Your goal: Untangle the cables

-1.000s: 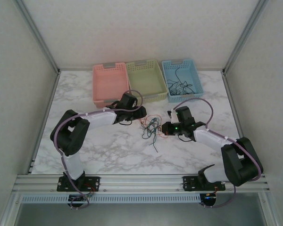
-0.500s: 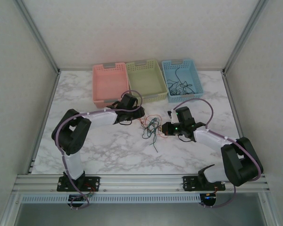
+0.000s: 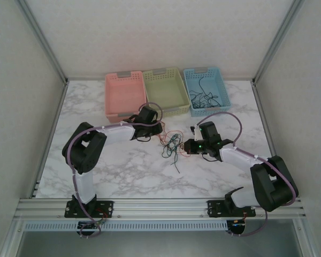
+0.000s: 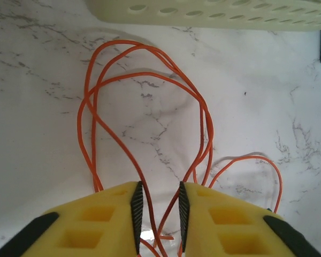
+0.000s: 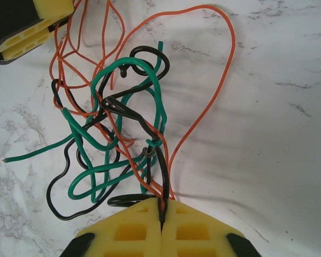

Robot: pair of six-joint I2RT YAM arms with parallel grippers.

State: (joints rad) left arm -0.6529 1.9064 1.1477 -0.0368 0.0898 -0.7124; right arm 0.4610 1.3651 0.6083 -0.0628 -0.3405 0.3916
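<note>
Lying at the middle of the white marbled tabletop (image 3: 123,171), the tangled thin orange, green and black cables (image 3: 171,145) sit between the two pincers. Bare marble runs from them to the metal rail (image 3: 160,206) at the near edge, and more stretches toward both side walls. Three plastic baskets stand side by side in a row at the far edge: a pink basket (image 3: 111,93), a pale green basket (image 3: 147,88), and a blue basket (image 3: 223,88) holding a loose clump of dark wires (image 3: 204,97). The left gripper (image 4: 158,199) sits just in front of the green basket, its jaws narrowed to a slit; orange loops run through the gap, not visibly pinched. The right gripper (image 5: 161,209) is clamped tight on a black and an orange strand at the tangle's edge.
</note>
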